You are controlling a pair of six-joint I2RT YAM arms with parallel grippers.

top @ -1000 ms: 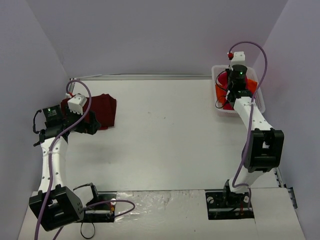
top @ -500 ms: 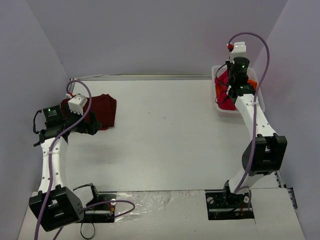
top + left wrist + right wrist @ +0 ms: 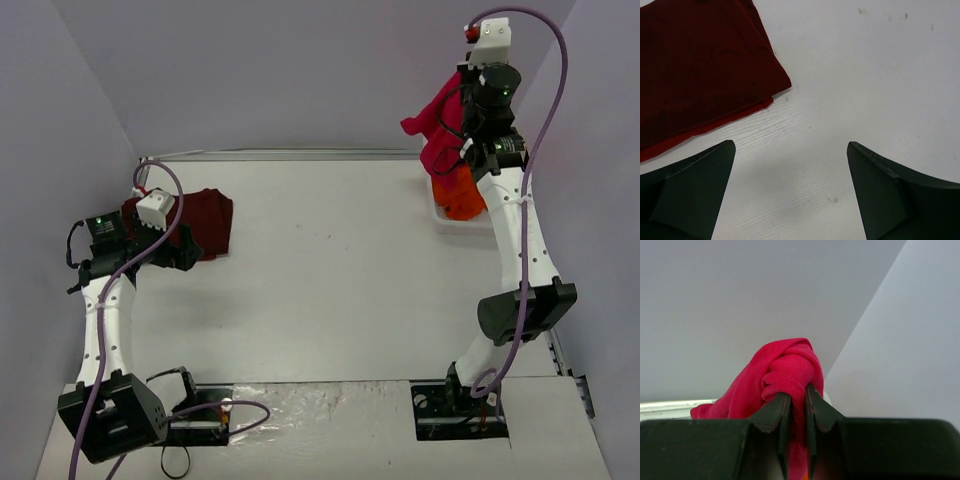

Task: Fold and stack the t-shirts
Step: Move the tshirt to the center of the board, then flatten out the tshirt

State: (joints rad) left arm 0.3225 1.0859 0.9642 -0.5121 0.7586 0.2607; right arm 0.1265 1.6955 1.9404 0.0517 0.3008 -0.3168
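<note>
Up high at the back right corner, the right fingers (image 3: 797, 390) are nearly closed and pinch a bunch of the bright red shirt (image 3: 432, 130). In the right wrist view the two dark fingers stand close side by side, with only a thin slit between them, and a fat fold of red cloth sits on top of their tips. The shirt hangs down from there in a crumpled lump above the white basket (image 3: 447, 222), and its lower end comes close to the orange shirt (image 3: 460, 195); I cannot tell if the two touch. The orange shirt lies bunched up inside the basket, which sits on the bench (image 3: 330, 280) at the far right, close to the wall (image 3: 590, 150). The right arm (image 3: 520, 250) stretches up tall from the near edge of the bench. Over on the left side, the dark maroon shirt (image 3: 205, 222) lies flat on the bench near the back left corner, folded into a neat shape with straight edges. In the left wrist view a thin strip of brighter red cloth peeks out along its lower edge. The left fingers (image 3: 790, 145) are spread wide apart and hold nothing. They point down at bare bench just beside the corner of the maroon shirt, and the cloth does not reach in between them.
</note>
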